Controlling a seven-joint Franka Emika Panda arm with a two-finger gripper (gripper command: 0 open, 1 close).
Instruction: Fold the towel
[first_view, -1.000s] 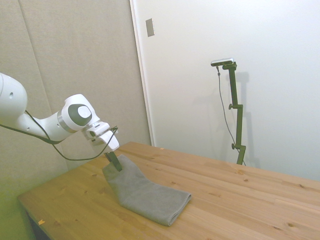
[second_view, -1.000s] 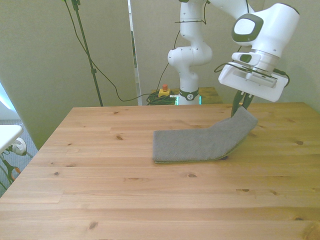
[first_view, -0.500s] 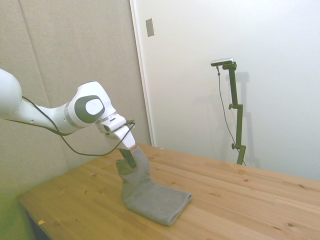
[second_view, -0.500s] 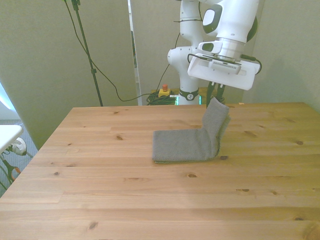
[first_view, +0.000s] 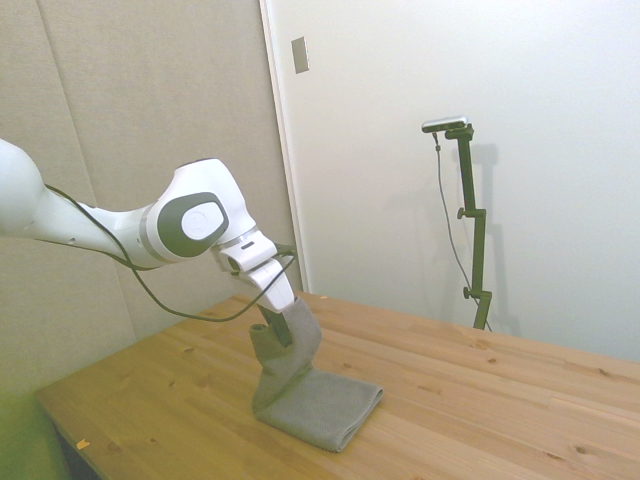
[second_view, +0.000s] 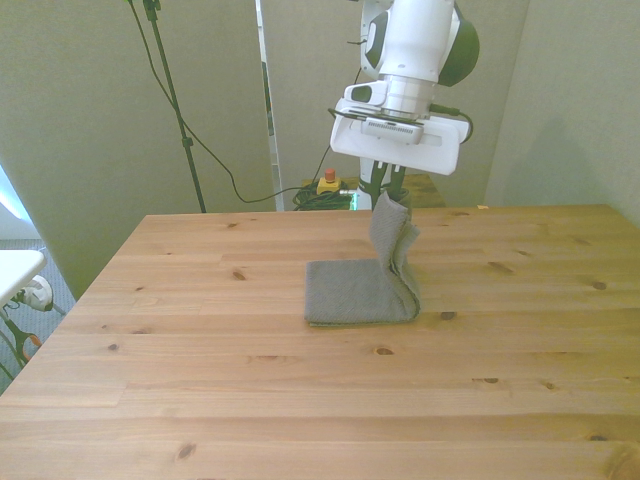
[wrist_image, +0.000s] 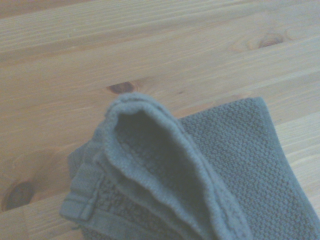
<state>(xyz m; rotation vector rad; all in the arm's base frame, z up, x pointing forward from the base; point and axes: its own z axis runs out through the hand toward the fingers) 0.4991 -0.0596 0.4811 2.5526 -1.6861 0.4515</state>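
The grey-brown towel (second_view: 365, 290) lies in the middle of the wooden table, one half flat and the other end raised nearly upright. My gripper (second_view: 388, 195) is shut on that raised end from above. From the side, the gripper (first_view: 272, 335) holds the lifted end over the flat part of the towel (first_view: 315, 405). Close up, the wrist view shows the held end of the towel (wrist_image: 165, 170) hanging in a loop above the flat part and the tabletop.
The wooden table (second_view: 200, 380) spreads wide on all sides of the towel. A tall tripod pole (second_view: 175, 100) and cables stand behind the table at the front view's left. A red button (second_view: 327, 178) sits by the robot base.
My gripper has carried the towel's end toward the front view's left and upward. The lifted part has gone from a low slant to nearly upright over the flat half.
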